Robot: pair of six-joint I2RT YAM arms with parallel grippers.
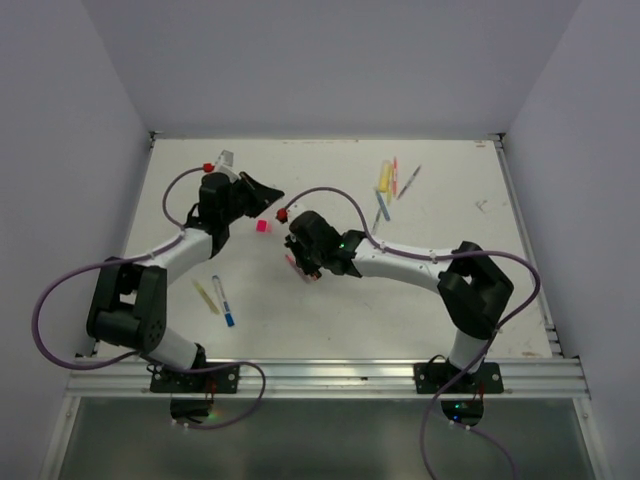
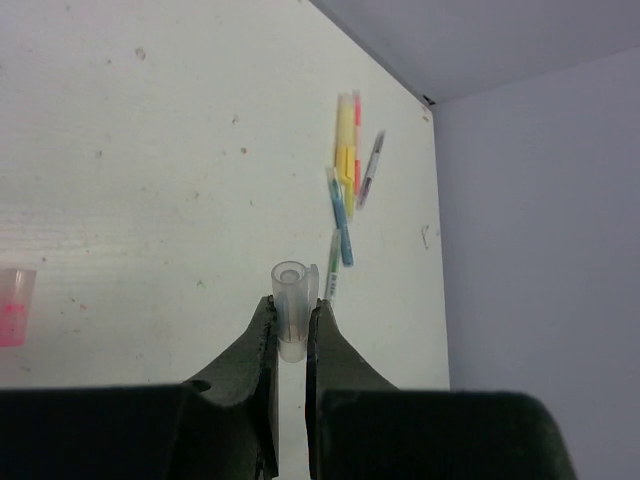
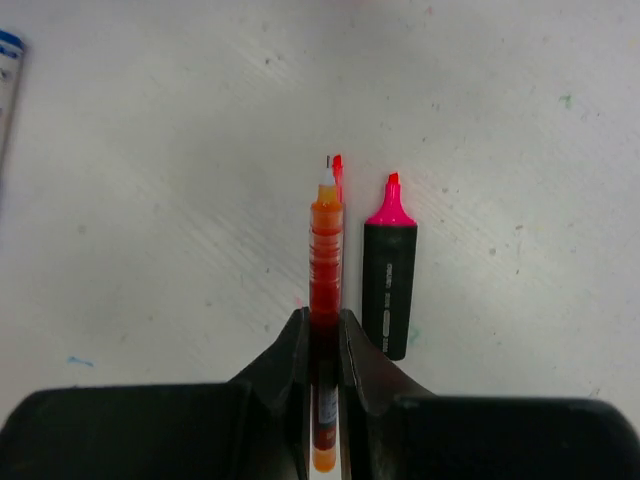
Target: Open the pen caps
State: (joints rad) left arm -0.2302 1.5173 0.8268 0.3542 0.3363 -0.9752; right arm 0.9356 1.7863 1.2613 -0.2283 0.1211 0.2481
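Two tools were each closed on one thing above the white table [image 1: 450, 300]. The left tool [image 2: 292, 322] had its fingers almost together, pinching a pale clear cap [image 2: 291, 300] by its lower half; the cap stood upright between the tips with its open round mouth at the top, and no pen was in it. The right tool [image 3: 323, 330] was also nearly closed, gripping an orange pen [image 3: 325, 262] along its body, with the bare tip pointing away from the wrist and no cap on it. Just beside this pen, a pink-and-black highlighter [image 3: 389, 270] lay flat on the table, uncapped, its pink tip showing. In the top view the left tool [image 1: 262, 196] and the right tool [image 1: 300, 262] were near each other in the middle of the table, and a small pink cap [image 1: 263, 226] lay on the table between them. A cluster of pens [image 1: 390, 185], yellow, blue, pink and grey, lay well apart at the far right. A blue pen [image 1: 226, 301] and a yellow pen [image 1: 206, 295] lay side by side near the left arm.
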